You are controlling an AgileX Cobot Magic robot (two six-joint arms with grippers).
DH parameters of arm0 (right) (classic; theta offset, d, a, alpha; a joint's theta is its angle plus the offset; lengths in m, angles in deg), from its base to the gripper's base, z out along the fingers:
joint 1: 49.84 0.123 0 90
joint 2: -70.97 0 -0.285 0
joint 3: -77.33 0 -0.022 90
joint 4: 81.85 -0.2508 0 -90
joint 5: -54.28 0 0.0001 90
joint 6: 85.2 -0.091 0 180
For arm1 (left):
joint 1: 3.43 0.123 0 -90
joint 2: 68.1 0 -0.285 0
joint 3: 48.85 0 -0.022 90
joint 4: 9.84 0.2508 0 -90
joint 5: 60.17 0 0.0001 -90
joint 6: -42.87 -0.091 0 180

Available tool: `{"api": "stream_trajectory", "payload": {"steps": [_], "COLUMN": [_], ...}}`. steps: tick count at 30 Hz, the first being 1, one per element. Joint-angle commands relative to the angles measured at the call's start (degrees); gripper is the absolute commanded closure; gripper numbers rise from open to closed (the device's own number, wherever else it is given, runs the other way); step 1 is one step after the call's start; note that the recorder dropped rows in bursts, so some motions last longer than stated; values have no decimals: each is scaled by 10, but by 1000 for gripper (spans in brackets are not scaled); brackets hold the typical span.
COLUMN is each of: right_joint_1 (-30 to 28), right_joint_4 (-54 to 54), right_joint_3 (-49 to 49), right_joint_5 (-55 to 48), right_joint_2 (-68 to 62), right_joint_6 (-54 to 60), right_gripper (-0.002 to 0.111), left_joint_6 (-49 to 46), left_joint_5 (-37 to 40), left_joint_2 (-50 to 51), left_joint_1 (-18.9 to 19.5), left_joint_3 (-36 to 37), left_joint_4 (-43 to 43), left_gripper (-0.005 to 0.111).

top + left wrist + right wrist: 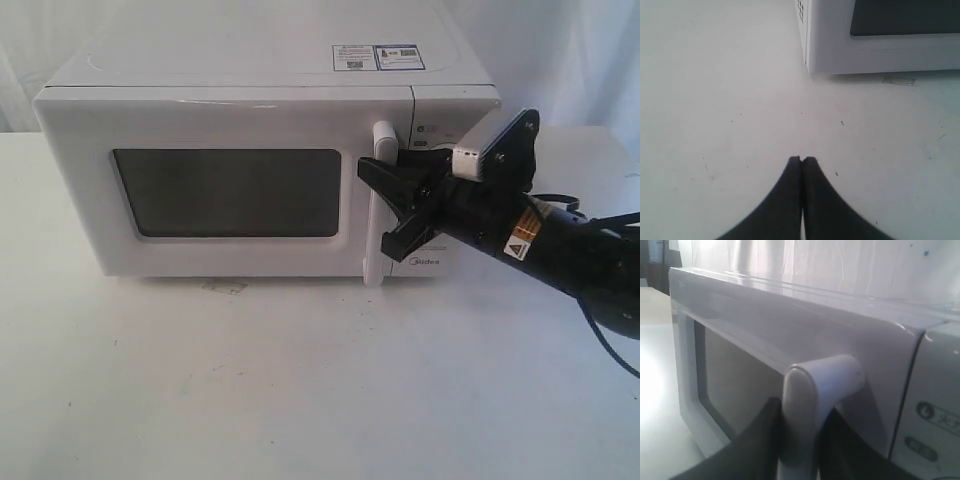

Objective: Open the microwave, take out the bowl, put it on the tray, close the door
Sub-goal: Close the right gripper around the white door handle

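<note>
The white microwave (260,70) stands at the back of the table with its door (220,120) shut, the dark window facing me. My right gripper (390,205) is at the vertical white door handle (381,135). In the right wrist view its two black fingers press against both sides of the handle (802,405), so the gripper (800,430) is shut on it. My left gripper (802,160) is shut on nothing, well above the bare table near the microwave's lower corner (825,45). It does not show in the exterior view. The bowl is hidden and no tray is in view.
The right arm (560,250) reaches in from the right and covers most of the control panel (440,110). Stickers (378,57) lie on the microwave's top. The white table (300,380) runs in front of the oven, with a small scuff (225,287) near its base.
</note>
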Motion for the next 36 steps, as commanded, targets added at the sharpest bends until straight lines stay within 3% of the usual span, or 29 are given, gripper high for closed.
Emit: {"api": "stream_trajectory", "payload": {"steps": [1, 10, 21, 36], "right_joint_1": [6, 6, 43, 53], "right_joint_4": [27, 144, 167, 258], "right_joint_3": [17, 18, 18, 17], "right_joint_5": [-3, -3, -3, -3], "right_joint_2": [-12, -11, -11, 10], "right_joint_6": [-93, -120, -129, -164], "right_gripper": [108, 108, 108, 108], "left_joint_6": [1, 1, 1, 1], "left_joint_5": [0, 0, 0, 0], "left_joint_2": [-3, -3, -3, -3], "left_joint_1": [1, 1, 1, 1], "left_joint_3": [2, 2, 2, 2], "left_joint_4": [-5, -5, -5, -5], "left_gripper": [107, 107, 107, 107]}}
